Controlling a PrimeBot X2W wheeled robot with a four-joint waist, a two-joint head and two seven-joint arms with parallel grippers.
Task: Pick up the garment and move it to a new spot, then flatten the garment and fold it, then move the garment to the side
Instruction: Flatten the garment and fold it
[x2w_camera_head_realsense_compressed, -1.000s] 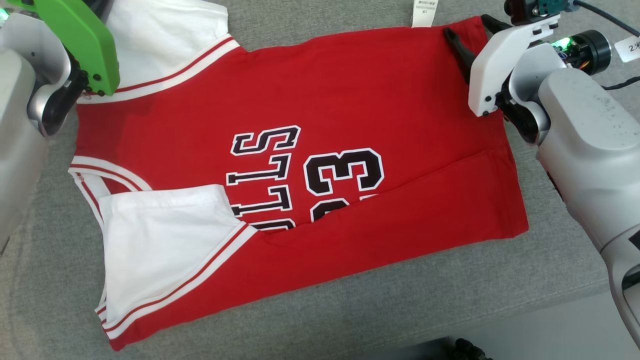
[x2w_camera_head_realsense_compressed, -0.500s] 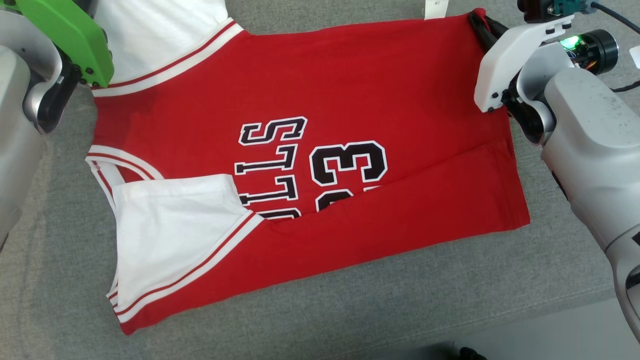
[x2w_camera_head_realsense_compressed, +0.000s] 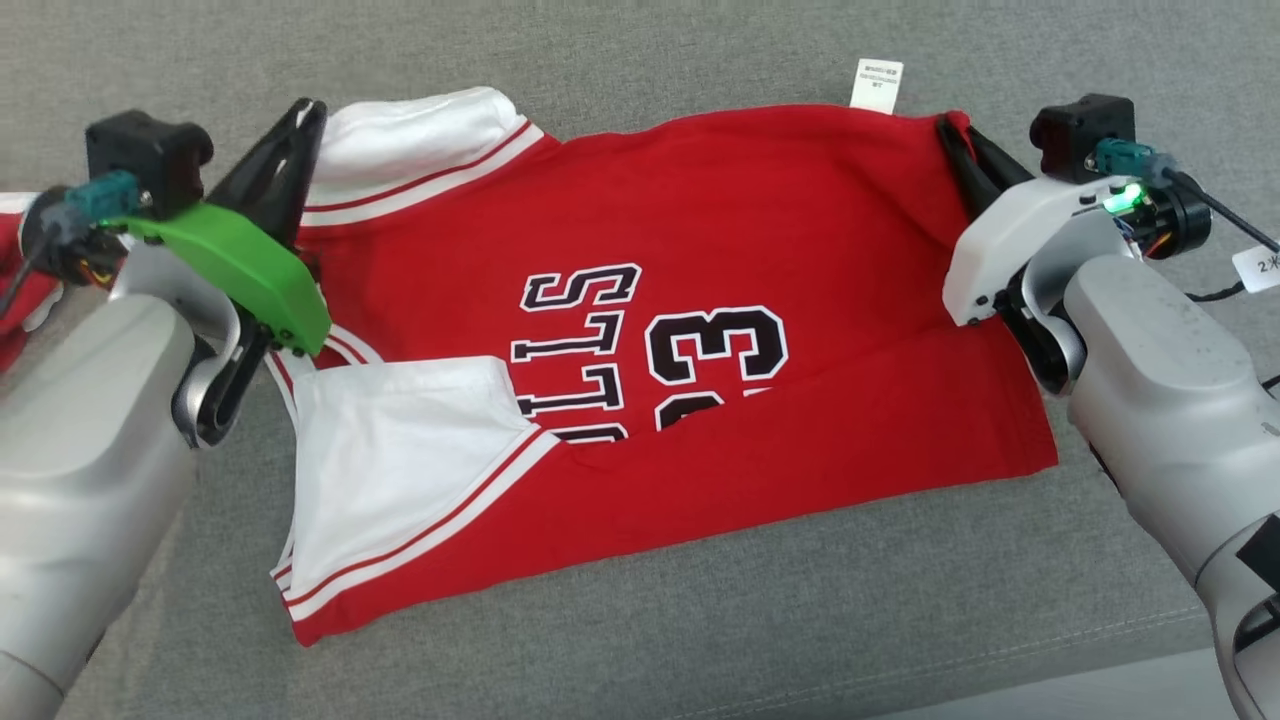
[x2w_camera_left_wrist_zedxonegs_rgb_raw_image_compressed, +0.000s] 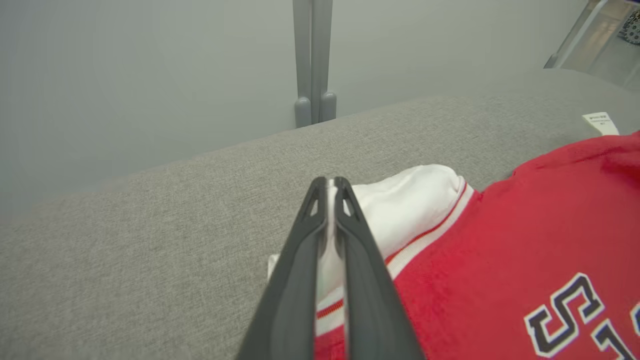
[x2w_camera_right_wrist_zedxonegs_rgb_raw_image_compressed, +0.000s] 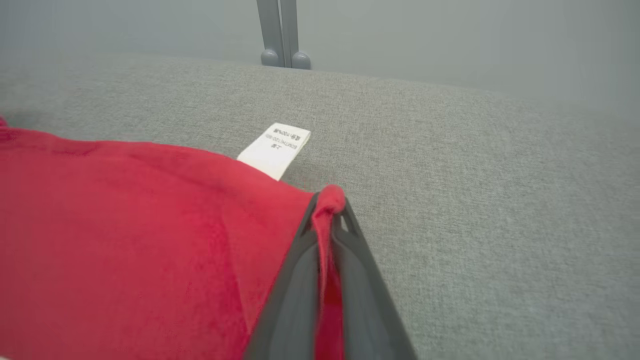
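The garment (x2w_camera_head_realsense_compressed: 700, 240) is a red jersey with white sleeves and black lettering, lying on the grey cushion with its near long edge folded over. My left gripper (x2w_camera_head_realsense_compressed: 312, 108) is shut on the far white sleeve (x2w_camera_left_wrist_zedxonegs_rgb_raw_image_compressed: 405, 200), and white cloth shows between its fingers (x2w_camera_left_wrist_zedxonegs_rgb_raw_image_compressed: 300, 260). At the jersey's far right corner, my right gripper (x2w_camera_head_realsense_compressed: 950, 125) is shut on the red hem; a pinch of red cloth (x2w_camera_right_wrist_zedxonegs_rgb_raw_image_compressed: 327, 200) bulges from between its fingertips. A white care label (x2w_camera_head_realsense_compressed: 877, 84) sticks out past the far edge.
The grey cushion (x2w_camera_head_realsense_compressed: 700, 620) stretches all around the jersey, its front edge at the lower right. A bit of red and white cloth (x2w_camera_head_realsense_compressed: 20, 290) lies at the far left behind my left arm. Grey frame posts (x2w_camera_left_wrist_zedxonegs_rgb_raw_image_compressed: 312, 65) stand beyond the cushion.
The head camera has shifted, so the whole scene sits lower in view. My right gripper went from open beside the far right corner to shut on it. The left stayed shut.
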